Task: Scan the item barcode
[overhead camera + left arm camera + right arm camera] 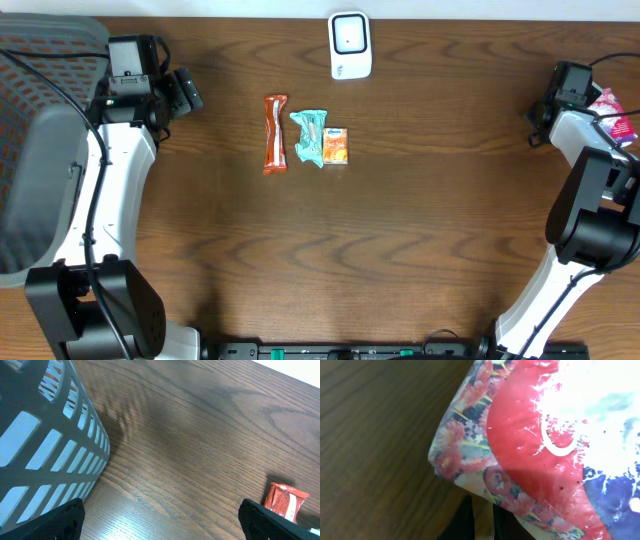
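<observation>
Packet, glossy red floral film at the right edge of the table, against the right gripper: likely light, limp and slippery, so pinch a flat seam edge. Whether those jaws clamp it cannot be told. Left gripper spread wide, empty.

Counter was dark wood-grain, slight sheen; basket matt grey plastic; floral packet glossy crinkled film.

Red floral packet, glare-washed, cut off rightward
</observation>
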Tool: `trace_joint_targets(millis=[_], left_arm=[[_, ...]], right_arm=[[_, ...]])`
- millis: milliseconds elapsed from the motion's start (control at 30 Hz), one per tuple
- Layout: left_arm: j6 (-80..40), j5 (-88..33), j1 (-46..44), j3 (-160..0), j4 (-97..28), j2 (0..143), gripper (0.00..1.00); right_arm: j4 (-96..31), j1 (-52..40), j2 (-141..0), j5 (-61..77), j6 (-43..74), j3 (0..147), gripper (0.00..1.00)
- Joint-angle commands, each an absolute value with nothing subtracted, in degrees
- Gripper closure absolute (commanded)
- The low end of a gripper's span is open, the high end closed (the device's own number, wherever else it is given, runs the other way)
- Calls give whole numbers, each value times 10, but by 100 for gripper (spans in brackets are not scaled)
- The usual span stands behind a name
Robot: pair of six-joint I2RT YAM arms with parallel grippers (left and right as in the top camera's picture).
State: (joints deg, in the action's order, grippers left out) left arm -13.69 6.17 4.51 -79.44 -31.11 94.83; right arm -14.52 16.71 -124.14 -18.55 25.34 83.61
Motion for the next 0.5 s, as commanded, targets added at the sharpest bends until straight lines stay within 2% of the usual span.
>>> trace_joint_targets(millis=[0, 300, 467], left_arm=[[-142, 67, 48, -797, -313, 951, 2], [-142, 67, 48, -797, -313, 951, 2], [-142, 67, 48, -797, -313, 951, 2]], right_arm=[[-146, 159, -1232, -173, 241, 860, 88], [-155, 120, -1174, -133, 235, 874, 75], [-170, 96, -1158, 2, 231, 874, 67]])
